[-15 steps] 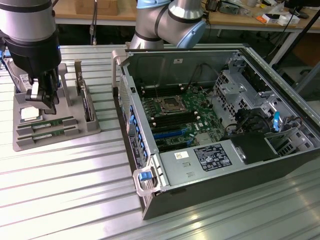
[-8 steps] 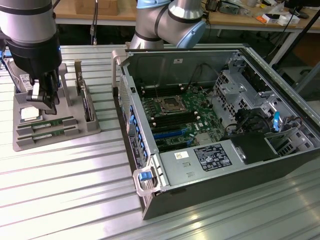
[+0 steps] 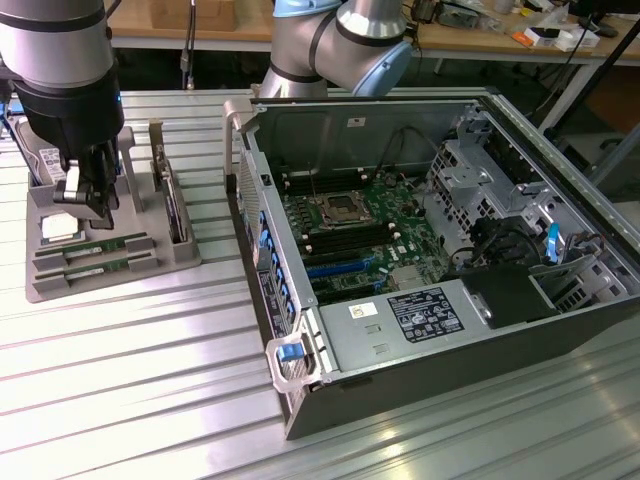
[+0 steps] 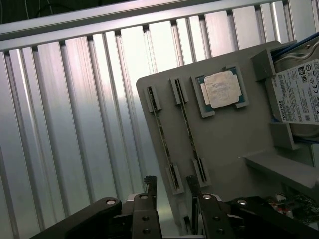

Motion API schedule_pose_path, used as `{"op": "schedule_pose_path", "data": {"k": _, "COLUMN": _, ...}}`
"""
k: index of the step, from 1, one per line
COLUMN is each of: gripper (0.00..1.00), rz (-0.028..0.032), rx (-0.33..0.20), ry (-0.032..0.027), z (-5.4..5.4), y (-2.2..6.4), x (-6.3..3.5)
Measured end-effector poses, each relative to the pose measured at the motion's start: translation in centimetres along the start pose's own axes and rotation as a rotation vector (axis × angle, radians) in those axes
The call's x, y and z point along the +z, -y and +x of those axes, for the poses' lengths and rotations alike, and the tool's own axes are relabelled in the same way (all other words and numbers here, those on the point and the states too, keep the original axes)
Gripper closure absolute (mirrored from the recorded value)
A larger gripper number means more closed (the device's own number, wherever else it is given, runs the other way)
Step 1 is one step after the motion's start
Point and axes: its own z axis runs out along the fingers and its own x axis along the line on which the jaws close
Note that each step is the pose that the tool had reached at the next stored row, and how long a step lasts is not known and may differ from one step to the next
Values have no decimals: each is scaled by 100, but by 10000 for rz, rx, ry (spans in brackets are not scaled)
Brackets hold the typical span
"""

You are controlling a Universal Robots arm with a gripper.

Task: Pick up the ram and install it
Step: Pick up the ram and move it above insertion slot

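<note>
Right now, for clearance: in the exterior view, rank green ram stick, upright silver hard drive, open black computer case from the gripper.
1. Green ram stick, below the gripper.
2. Silver hard drive, to the exterior view's left.
3. Black computer case, farther off, to the right.

Gripper [image 4: 171, 181]: black. Tray [image 4: 224, 144] beneath it: plain light grey. Ram [image 3: 110, 245], just below the gripper: green, with small dark chips. Processor [image 4: 222, 89], beyond the gripper: silver centre, green border. Hard drive [image 4: 299, 94], beside that: silver, white label, black print. Table [image 3: 120, 380]: bare silver, ribbed in parallel bands. Motherboard [image 3: 370, 225], well apart from the gripper: green.
</note>
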Motion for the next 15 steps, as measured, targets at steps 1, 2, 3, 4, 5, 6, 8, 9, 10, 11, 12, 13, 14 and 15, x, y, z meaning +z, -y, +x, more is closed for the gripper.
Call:
{"op": "schedule_pose_path", "data": {"k": 1, "gripper": 64, "rz": 0, "rx": 0, "ry": 0, "z": 0, "y": 0, "x": 0}}
{"op": "schedule_pose_path", "data": {"k": 2, "gripper": 64, "rz": 0, "rx": 0, "ry": 0, "z": 0, "y": 0, "x": 0}}
{"op": "schedule_pose_path", "data": {"k": 3, "gripper": 64, "rz": 0, "rx": 0, "ry": 0, "z": 0, "y": 0, "x": 0}}
{"op": "schedule_pose_path", "data": {"k": 4, "gripper": 64, "rz": 0, "rx": 0, "ry": 0, "z": 0, "y": 0, "x": 0}}
{"op": "schedule_pose_path", "data": {"k": 5, "gripper": 64, "rz": 0, "rx": 0, "ry": 0, "z": 0, "y": 0, "x": 0}}
{"op": "schedule_pose_path", "data": {"k": 6, "gripper": 64, "rz": 1, "rx": -41, "ry": -2, "z": 0, "y": 0, "x": 0}}
{"op": "schedule_pose_path", "data": {"k": 8, "gripper": 64, "rz": 3, "rx": -547, "ry": -24, "z": 0, "y": 0, "x": 2}}
{"op": "schedule_pose_path", "data": {"k": 9, "gripper": 64, "rz": 3, "rx": -943, "ry": -42, "z": 0, "y": 0, "x": 1}}
{"op": "schedule_pose_path", "data": {"k": 10, "gripper": 64, "rz": 4, "rx": -1265, "ry": -55, "z": 0, "y": 0, "x": 2}}
{"op": "schedule_pose_path", "data": {"k": 11, "gripper": 64, "rz": 5, "rx": -1457, "ry": -63, "z": 0, "y": 1, "x": 3}}
{"op": "schedule_pose_path", "data": {"k": 12, "gripper": 64, "rz": 6, "rx": -1492, "ry": -64, "z": -1, "y": 3, "x": 5}}
{"op": "schedule_pose_path", "data": {"k": 13, "gripper": 64, "rz": 4, "rx": -1492, "ry": -66, "z": -2, "y": 7, "x": 10}}
{"op": "schedule_pose_path", "data": {"k": 14, "gripper": 64, "rz": 4, "rx": -1493, "ry": -66, "z": -2, "y": 9, "x": 18}}
{"op": "schedule_pose_path", "data": {"k": 15, "gripper": 64, "rz": 4, "rx": -1493, "ry": -66, "z": -3, "y": 9, "x": 27}}
